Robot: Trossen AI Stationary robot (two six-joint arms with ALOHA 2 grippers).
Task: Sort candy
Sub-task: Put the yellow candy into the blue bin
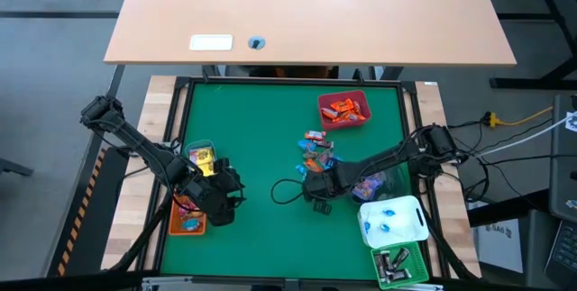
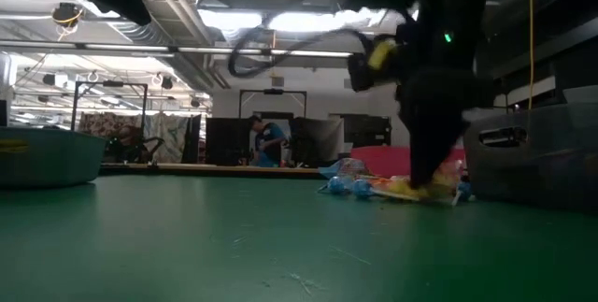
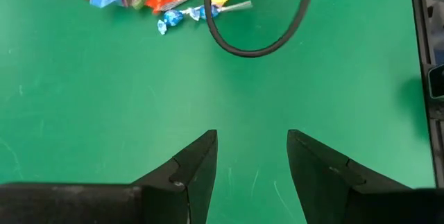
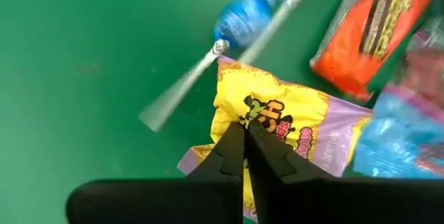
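Note:
The candy lies in a loose pile on the green mat, with yellow, blue, orange and pink wrappers. My right gripper is down at the pile's near side, shut on a yellow-and-purple wrapped candy. A blue twist-wrapped sweet and an orange pack lie just beyond it. In the low view the right gripper stands over the pile. My left gripper is open over bare mat, near the orange bin, holding nothing. My right gripper pinches the yellow-and-purple wrapper near its middle between the two fingertips. The fingers come from above, slanting down. The candy lies flat on the mat among the other sweets.
A red bin holds orange packs, a white bin blue sweets, a green bin dark ones. Clear bins sit at the left and right. A black cable loop sticks out from my right arm. A tan table stands beyond.

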